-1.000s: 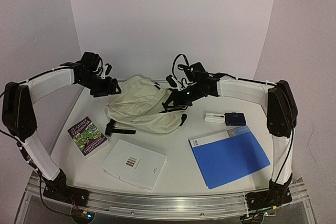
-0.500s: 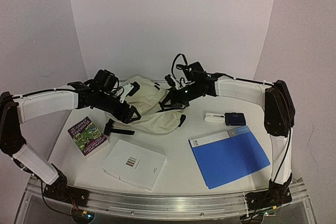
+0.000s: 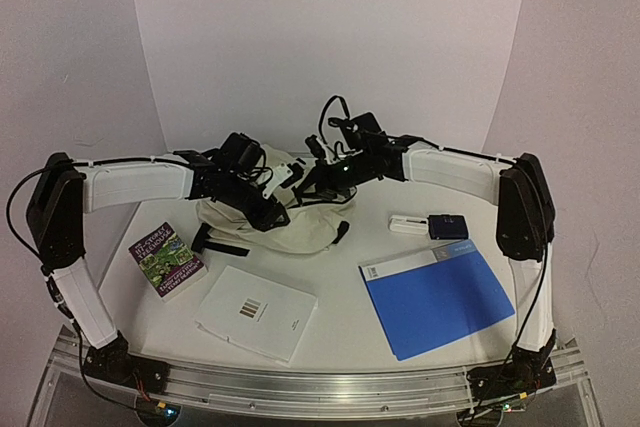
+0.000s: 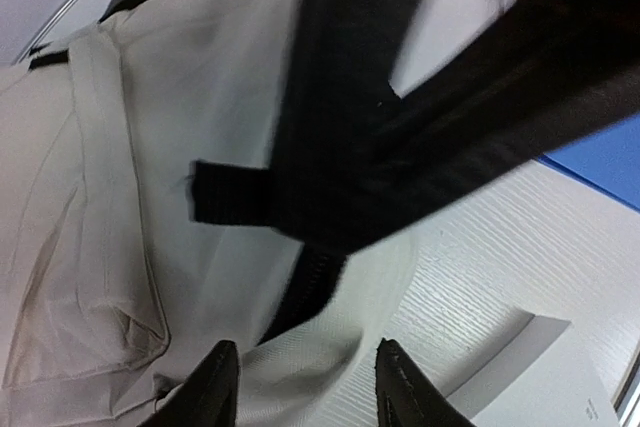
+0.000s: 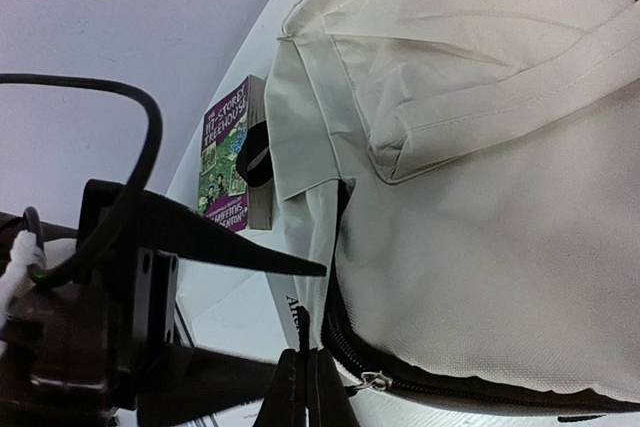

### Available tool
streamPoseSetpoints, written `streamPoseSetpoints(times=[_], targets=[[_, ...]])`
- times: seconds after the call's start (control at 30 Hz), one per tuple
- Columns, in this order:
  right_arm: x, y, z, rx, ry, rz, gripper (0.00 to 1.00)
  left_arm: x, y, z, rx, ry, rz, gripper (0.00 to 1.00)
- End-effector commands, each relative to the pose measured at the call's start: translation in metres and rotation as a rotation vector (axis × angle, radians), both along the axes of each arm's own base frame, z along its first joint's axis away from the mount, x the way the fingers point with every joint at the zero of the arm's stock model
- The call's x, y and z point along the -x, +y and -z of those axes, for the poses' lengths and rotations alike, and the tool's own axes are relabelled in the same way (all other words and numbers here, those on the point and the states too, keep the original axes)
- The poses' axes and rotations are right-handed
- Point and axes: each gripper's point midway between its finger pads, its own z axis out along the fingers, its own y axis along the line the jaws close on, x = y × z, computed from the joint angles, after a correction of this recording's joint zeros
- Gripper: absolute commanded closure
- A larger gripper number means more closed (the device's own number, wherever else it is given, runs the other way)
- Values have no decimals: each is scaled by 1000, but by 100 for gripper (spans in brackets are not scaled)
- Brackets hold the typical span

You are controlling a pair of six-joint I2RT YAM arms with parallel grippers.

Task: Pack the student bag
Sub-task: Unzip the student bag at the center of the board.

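The bag (image 3: 310, 232) lies on the worktop (image 3: 335, 282) behind the booklet (image 3: 255, 312). Left tool (image 4: 305, 352) stands part open over its cloth; right tool (image 5: 305, 367) is pinched shut at its zipper (image 5: 430, 385).

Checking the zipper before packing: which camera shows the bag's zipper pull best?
Right wrist view: the zipper pull sits close and sharp on the student bag, beside the right tool. Left wrist view shows the bag's fabric and a black strap, no pull; the top view cannot resolve it.

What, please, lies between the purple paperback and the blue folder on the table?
A white booklet lies between the purple paperback and the blue folder, in the top view.
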Motion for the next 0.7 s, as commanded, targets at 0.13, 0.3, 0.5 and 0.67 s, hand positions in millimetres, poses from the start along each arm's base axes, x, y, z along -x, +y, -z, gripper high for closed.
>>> streamPoseSetpoints(times=[0.13, 0.3, 0.5, 0.67], targets=[[-22, -35, -5, 5, -67, 64, 100, -15, 19, -14, -64, -75, -97, 98], [-59, -94, 24, 91, -75, 184, 100, -16, 34, -16, -92, -101, -157, 100], [-91, -152, 34, 139, -90, 295, 100, -21, 51, -17, -121, -120, -214, 100], [-74, -140, -4, 21, -101, 236, 100, -40, 66, -34, -136, -206, -292, 100]])
